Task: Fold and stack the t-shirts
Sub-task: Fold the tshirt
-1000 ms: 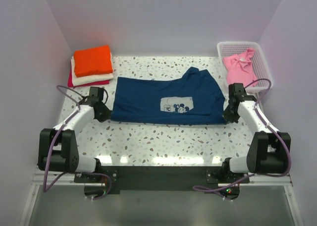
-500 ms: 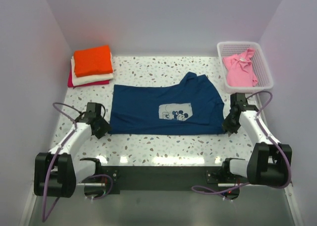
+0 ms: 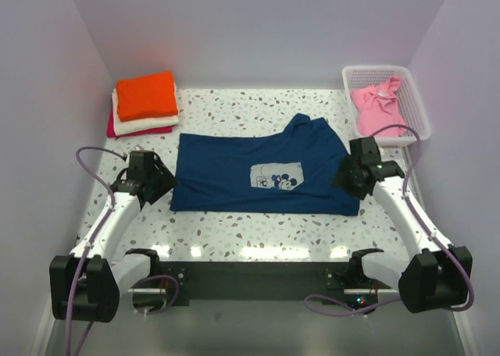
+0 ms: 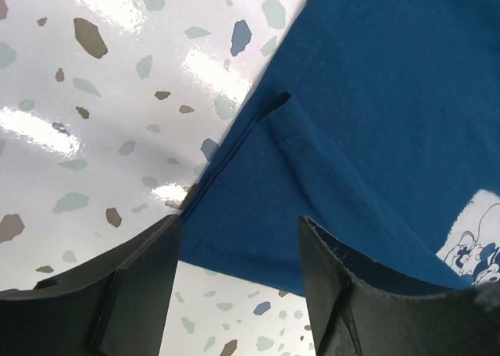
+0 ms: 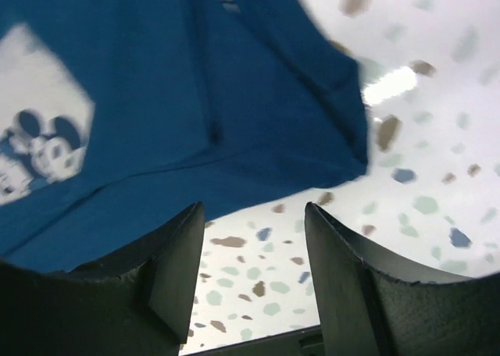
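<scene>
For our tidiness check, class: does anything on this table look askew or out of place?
The navy t-shirt is unevenly folded: a flap pokes out past its far edge near the basket-side end. The pink t-shirt lies crumpled in the basket, unfolded.

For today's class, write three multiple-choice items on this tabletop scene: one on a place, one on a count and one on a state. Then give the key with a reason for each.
1. Where does the pink t-shirt lie?
A. in the white lattice basket
B. on the folded pile
C. on the bare tabletop

2. How many folded shirts make up the stack at the far left?
A. two
B. three
C. five

3. What state are the left claw and right claw in?
A. both shut on cloth
B. both open, holding nothing
C. one open, one shut

Key:
1 A, the pink cloth sits inside the basket at the far right.
2 B, three colour layers show.
3 B, in each wrist view the jaws stand apart, with the navy t-shirt lying flat beyond them.
</scene>
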You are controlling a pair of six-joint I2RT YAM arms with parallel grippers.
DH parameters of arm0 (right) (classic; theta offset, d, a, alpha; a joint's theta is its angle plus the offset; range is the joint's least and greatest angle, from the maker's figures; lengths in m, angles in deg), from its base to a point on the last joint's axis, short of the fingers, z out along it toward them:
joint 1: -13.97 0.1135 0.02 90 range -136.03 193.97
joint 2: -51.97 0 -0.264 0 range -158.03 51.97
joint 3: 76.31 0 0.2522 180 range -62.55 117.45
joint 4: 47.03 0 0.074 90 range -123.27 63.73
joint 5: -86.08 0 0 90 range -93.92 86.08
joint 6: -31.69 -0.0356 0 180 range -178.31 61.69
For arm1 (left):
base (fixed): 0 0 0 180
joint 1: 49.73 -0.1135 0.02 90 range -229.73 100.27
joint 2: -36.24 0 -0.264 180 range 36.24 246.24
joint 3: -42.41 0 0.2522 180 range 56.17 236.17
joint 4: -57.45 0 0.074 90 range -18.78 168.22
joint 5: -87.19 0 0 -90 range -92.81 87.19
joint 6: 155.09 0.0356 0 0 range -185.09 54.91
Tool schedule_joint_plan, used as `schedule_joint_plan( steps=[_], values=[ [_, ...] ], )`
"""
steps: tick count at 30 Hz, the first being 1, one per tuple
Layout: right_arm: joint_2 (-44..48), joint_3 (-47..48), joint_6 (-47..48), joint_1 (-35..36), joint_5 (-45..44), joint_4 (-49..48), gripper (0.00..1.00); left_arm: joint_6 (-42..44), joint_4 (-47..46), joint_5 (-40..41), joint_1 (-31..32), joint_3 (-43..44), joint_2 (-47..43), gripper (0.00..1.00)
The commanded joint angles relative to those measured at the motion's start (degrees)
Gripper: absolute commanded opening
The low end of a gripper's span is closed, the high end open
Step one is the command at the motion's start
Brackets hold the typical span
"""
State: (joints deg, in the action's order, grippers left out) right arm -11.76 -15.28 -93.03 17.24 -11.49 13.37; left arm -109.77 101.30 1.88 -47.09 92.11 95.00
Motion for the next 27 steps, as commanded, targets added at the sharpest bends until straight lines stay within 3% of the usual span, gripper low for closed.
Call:
schedule_joint_plan(
  steps=[1,5,8,11,16,27],
  values=[
    [-2.98,7.13,-3.06,9.89,-4.64,0.13,0.58,2.15,-3.28,-2.31,-0.35,2.37,3.97,0.65],
    [-9.47,9.94,-4.57,21.66,-8.94,-3.12,0.56,2.06,-5.21,-2.67,0.09,5.61,8.38,0.64],
    [-16.94,14.77,-2.64,27.91,-13.69,-2.95,0.5,3.2,-4.78,-0.83,1.32,9.3,12.42,0.63],
    [-24.15,19.0,0.43,31.35,-15.45,-3.47,0.49,3.82,-3.98,1.99,2.99,12.21,16.29,0.63],
    [-31.18,22.25,4.56,33.29,-15.98,-4.09,0.5,3.99,-2.41,6.9,6.15,15.38,22.53,0.63],
    [-35.68,21.99,7.73,34.44,-15.98,-6.46,0.51,1.01,-3.98,8.76,7.91,17.05,29.3,0.59]
  ],
)
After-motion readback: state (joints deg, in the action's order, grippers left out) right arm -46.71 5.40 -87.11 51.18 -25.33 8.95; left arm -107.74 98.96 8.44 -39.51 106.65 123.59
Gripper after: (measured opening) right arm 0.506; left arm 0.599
